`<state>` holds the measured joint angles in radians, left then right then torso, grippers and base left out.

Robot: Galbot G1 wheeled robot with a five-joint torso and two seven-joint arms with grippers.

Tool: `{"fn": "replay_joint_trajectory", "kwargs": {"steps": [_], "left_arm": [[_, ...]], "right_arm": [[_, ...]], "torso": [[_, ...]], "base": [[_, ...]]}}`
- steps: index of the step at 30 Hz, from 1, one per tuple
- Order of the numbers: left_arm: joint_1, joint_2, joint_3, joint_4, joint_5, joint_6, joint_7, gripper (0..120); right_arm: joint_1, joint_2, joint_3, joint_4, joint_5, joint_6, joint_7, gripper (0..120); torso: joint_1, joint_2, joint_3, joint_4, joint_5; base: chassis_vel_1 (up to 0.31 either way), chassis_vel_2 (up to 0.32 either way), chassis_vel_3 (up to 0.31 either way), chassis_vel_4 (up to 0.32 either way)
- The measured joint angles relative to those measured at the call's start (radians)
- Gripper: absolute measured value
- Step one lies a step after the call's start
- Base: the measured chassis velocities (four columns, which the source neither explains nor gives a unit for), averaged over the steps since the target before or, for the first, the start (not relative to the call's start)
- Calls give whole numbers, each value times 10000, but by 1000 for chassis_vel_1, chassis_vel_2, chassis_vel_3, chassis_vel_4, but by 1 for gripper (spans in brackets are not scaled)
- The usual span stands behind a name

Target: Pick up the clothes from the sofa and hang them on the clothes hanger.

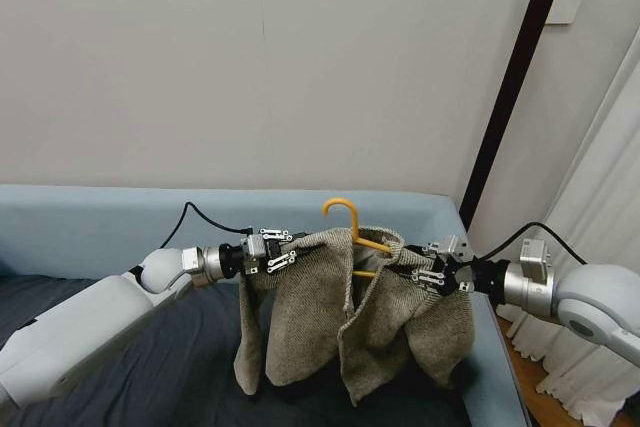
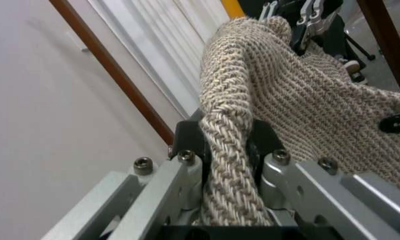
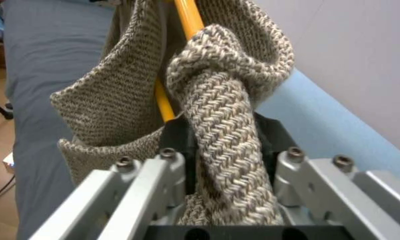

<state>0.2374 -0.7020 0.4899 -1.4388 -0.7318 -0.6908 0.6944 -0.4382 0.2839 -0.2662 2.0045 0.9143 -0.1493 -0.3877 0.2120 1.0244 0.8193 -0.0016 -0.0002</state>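
Note:
A beige knitted cardigan (image 1: 370, 322) hangs spread in the air above the sofa, draped over a yellow hanger (image 1: 352, 222) whose hook sticks up at the collar. My left gripper (image 1: 285, 252) is shut on the cardigan's left shoulder edge; in the left wrist view the knit (image 2: 229, 150) is pinched between the fingers (image 2: 186, 150). My right gripper (image 1: 432, 269) is closing on the right shoulder edge. The right wrist view has a thick fold of knit (image 3: 226, 125) between the fingers, with the yellow hanger bar (image 3: 165, 102) beside it.
The blue-grey sofa (image 1: 100, 227) with a dark seat cushion (image 1: 150, 367) lies below the cardigan. A dark brown pole (image 1: 510, 87) rises at the right, beside white curtains (image 1: 600, 197). A plain wall stands behind.

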Motion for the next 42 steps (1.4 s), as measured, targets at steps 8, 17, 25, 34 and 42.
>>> {"fn": "replay_joint_trajectory", "kwargs": {"steps": [8,17,25,34,42], "left_arm": [[9,-4,-2,4,197,-2,-152,11],[203,158,6,-76,732,20,-1526,26],[293,312,-173,-60,989,2,-2290,50],[758,678,-685,-411,1095,-26,-2852,83],[2788,1072,-2415,-1332,1165,131,-3373,100]], "right_arm": [[-127,-42,-57,83,-124,69,-47,10],[-698,-151,374,133,-109,130,-9,9],[-817,-210,517,159,157,108,194,9],[-841,-150,622,186,784,-328,898,9],[-879,48,930,383,1696,-1022,2383,9]], "torso": [[0,1,-1,0,1],[0,0,0,1,2],[0,0,-1,0,1],[0,1,-1,0,2],[0,0,-1,1,0]], "base": [[0,0,0,0],[0,0,0,0],[0,0,0,0],[0,0,0,0],[0,0,0,0]]}}
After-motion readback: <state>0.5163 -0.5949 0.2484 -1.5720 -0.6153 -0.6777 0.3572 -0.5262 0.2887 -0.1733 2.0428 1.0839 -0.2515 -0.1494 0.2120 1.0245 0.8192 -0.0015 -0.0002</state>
